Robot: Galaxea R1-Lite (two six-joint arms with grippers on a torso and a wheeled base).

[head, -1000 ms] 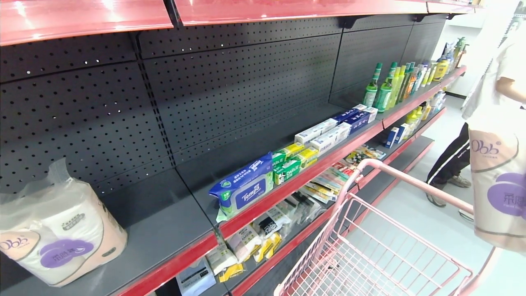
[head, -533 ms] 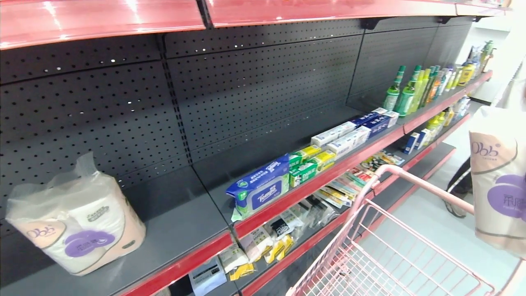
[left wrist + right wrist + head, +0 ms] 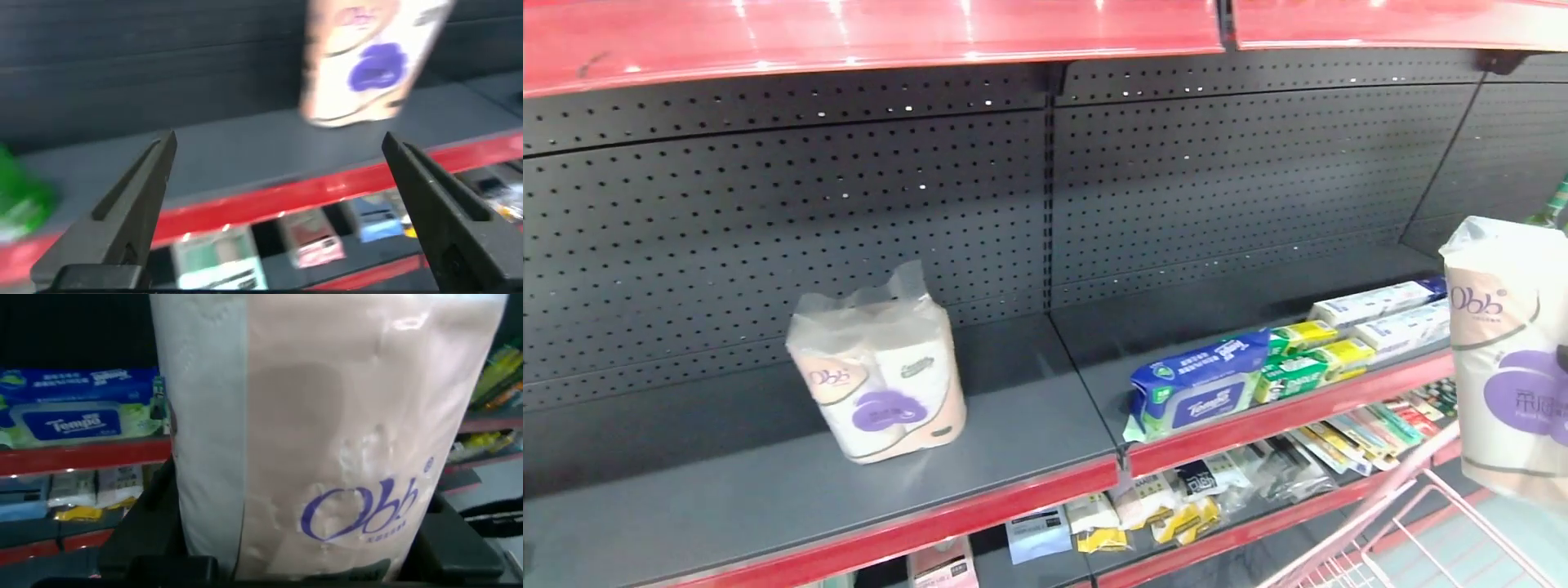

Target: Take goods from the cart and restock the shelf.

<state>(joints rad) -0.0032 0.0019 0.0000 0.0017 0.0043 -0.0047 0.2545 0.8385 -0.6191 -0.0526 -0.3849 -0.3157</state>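
Right pincer [image 3: 302, 539] clamps held roll pack [image 3: 1507, 359]: upright, long axis vertical, at robot's right, just by cart [image 3: 1339, 527] rim. Left pincer [image 3: 278, 143] spread wide, nothing between jaws, facing shelf [image 3: 1029, 425]. Bare shelf stretch lies ahead and left of held roll pack, between wipes pack [image 3: 1196, 388] and shelf roll pack [image 3: 878, 367], which stands upright farther left. Likely right arm's job: carry leftward, set down upright.

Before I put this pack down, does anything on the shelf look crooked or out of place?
The blue wipes pack sits at the very front of the shelf, its corner poking over the red lip. The toilet paper pack stands upright, turned slightly off the shelf's line. Nothing looks spilled or damaged.
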